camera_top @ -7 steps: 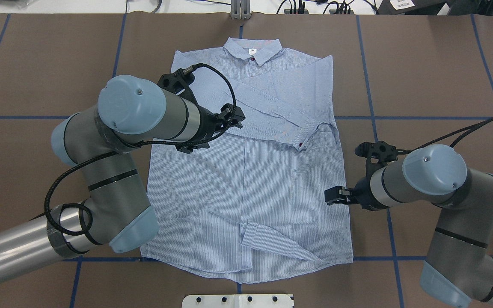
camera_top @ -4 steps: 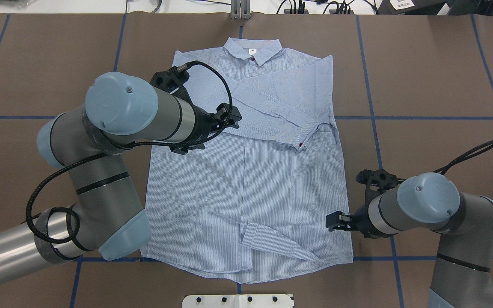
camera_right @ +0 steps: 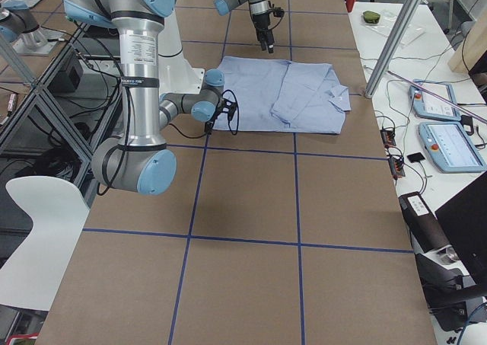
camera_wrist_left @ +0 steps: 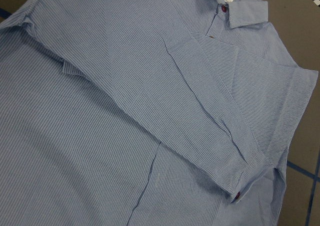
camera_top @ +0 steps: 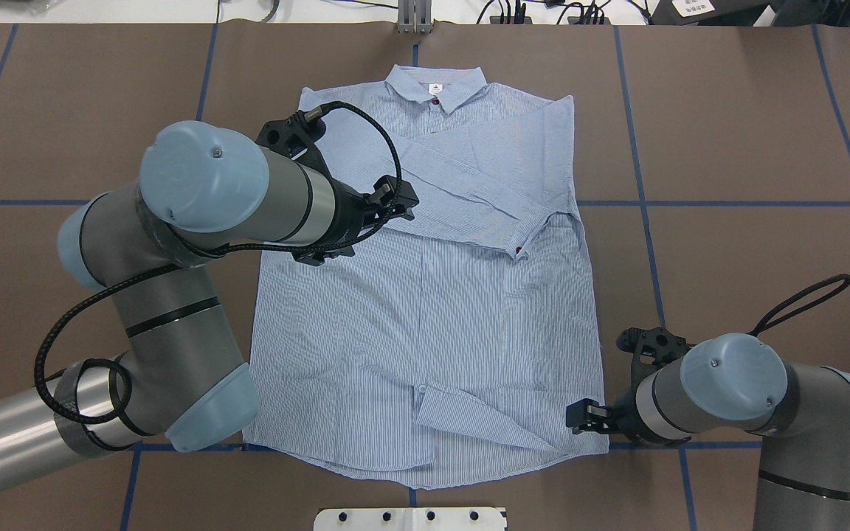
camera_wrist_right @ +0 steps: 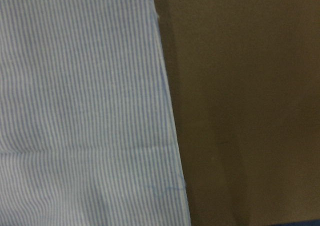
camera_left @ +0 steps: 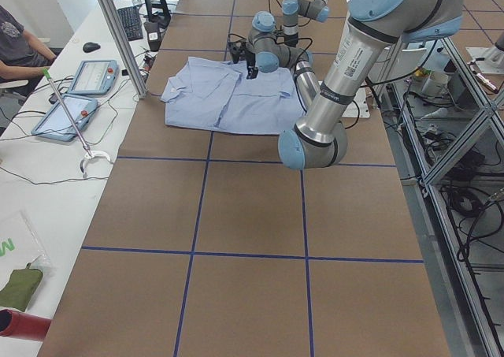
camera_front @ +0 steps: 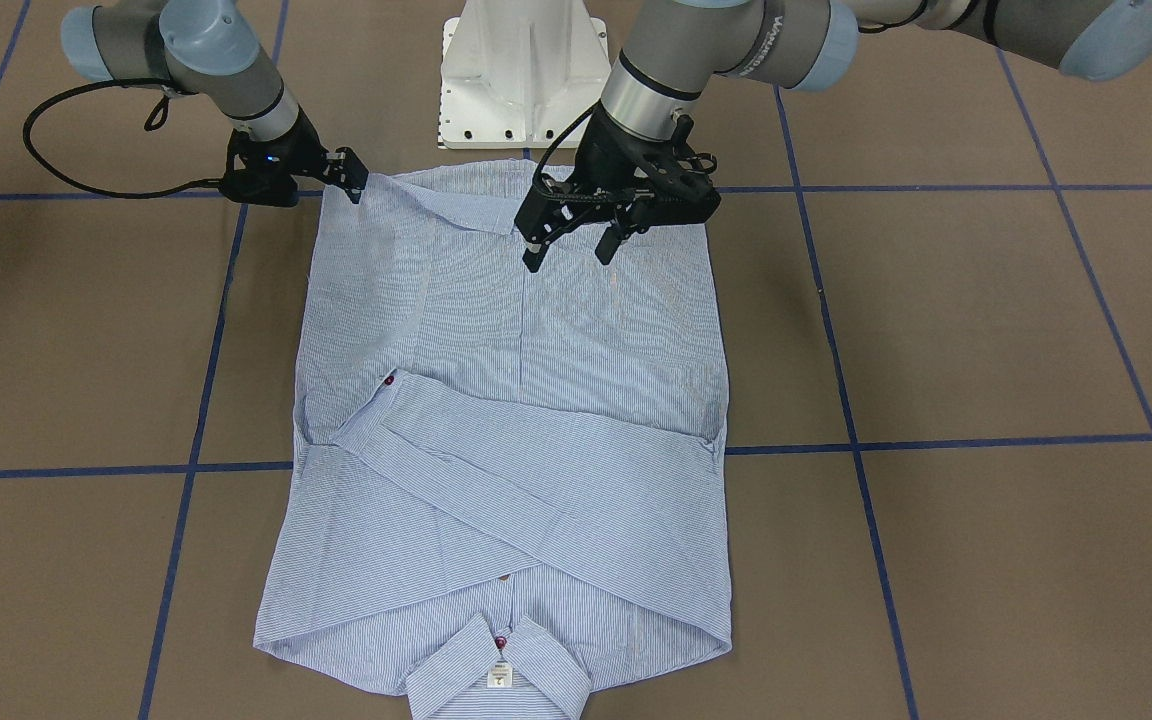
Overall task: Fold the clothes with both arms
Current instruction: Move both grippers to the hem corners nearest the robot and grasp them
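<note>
The light blue striped shirt [camera_top: 425,317] lies flat on the brown table, collar [camera_top: 436,85] at the far side and both sleeves folded across the chest. My left gripper [camera_front: 568,250] is open and empty, and hovers above the shirt; in the overhead view [camera_top: 395,203] it is just below the folded sleeves. My right gripper [camera_top: 576,418] is low at the shirt's near right hem corner and looks open; in the front view [camera_front: 354,182] it is at that corner. The left wrist view shows the crossed sleeves [camera_wrist_left: 210,111]. The right wrist view shows the shirt's side edge [camera_wrist_right: 75,86] beside bare table.
The white pedestal base [camera_front: 521,70] stands just behind the hem. Blue tape lines cross the brown table [camera_top: 727,147]. A metal post [camera_top: 414,15] stands beyond the collar. A side table with tablets [camera_left: 90,77] and a seated person are at the far side.
My right gripper has moved along the shirt's right edge toward the robot, from mid-side to the hem corner. My left arm has shifted a little left; its gripper has barely moved.
</note>
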Tool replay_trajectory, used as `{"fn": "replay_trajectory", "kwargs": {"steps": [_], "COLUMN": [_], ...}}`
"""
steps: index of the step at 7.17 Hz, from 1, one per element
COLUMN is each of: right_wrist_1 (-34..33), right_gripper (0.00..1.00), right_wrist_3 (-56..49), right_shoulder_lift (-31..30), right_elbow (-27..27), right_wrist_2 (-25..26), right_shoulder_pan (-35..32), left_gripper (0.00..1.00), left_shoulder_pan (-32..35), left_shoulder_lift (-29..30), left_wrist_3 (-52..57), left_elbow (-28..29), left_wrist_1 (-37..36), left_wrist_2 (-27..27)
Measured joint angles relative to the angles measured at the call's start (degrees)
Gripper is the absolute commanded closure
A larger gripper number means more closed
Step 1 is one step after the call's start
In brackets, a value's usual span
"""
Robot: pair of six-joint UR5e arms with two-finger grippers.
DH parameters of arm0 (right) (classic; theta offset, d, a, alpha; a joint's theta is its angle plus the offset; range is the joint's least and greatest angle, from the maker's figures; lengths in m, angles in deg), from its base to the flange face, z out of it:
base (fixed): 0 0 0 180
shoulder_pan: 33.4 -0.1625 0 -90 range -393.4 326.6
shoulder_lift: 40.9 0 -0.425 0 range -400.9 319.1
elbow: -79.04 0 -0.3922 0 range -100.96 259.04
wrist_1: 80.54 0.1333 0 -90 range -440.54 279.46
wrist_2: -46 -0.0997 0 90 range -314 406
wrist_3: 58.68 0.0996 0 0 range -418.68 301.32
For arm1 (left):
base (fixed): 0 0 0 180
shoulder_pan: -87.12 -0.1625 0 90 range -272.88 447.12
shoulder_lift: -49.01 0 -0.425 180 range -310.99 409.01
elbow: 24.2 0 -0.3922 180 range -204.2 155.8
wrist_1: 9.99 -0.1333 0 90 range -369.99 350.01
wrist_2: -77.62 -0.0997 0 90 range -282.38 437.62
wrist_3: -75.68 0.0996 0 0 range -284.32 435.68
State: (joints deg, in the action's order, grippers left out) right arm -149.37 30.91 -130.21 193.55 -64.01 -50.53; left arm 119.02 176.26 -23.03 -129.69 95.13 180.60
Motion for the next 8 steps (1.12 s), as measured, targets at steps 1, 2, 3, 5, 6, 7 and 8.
{"fn": "replay_trajectory", "kwargs": {"steps": [1,2,3,5,6,7,8], "right_wrist_1": [-0.02,-0.02,-0.03,0.01,0.0,-0.02,-0.02], "right_gripper": [0.24,0.35,0.51,0.73,0.73,0.8,0.89], "right_wrist_3": [0.1,0.15,0.2,0.23,0.35,0.67,0.96], "right_shoulder_lift": [-0.19,-0.19,-0.07,0.15,0.17,0.12,0.01], "right_elbow": [0.03,0.06,0.11,0.2,0.22,0.21,0.19], "right_wrist_2": [-0.1,-0.27,-0.38,-0.54,-0.56,-0.56,-0.56], "right_shoulder_pan": [0.41,0.61,0.71,0.71,0.71,0.72,0.71], "left_gripper": [0.0,0.0,0.0,0.0,0.0,0.0,0.0], "left_shoulder_pan": [0.06,0.14,0.26,0.46,0.55,0.62,0.66], "left_shoulder_lift": [0.01,0.0,-0.04,-0.12,-0.17,-0.21,-0.23], "left_wrist_3": [0.0,0.0,-0.02,-0.06,-0.05,-0.06,-0.08], "left_elbow": [-0.09,-0.12,-0.14,-0.1,-0.07,-0.07,-0.06], "left_wrist_1": [0.0,0.0,0.0,-0.01,0.0,0.0,0.0], "left_wrist_2": [0.0,-0.03,-0.05,-0.06,-0.06,-0.06,-0.06]}}
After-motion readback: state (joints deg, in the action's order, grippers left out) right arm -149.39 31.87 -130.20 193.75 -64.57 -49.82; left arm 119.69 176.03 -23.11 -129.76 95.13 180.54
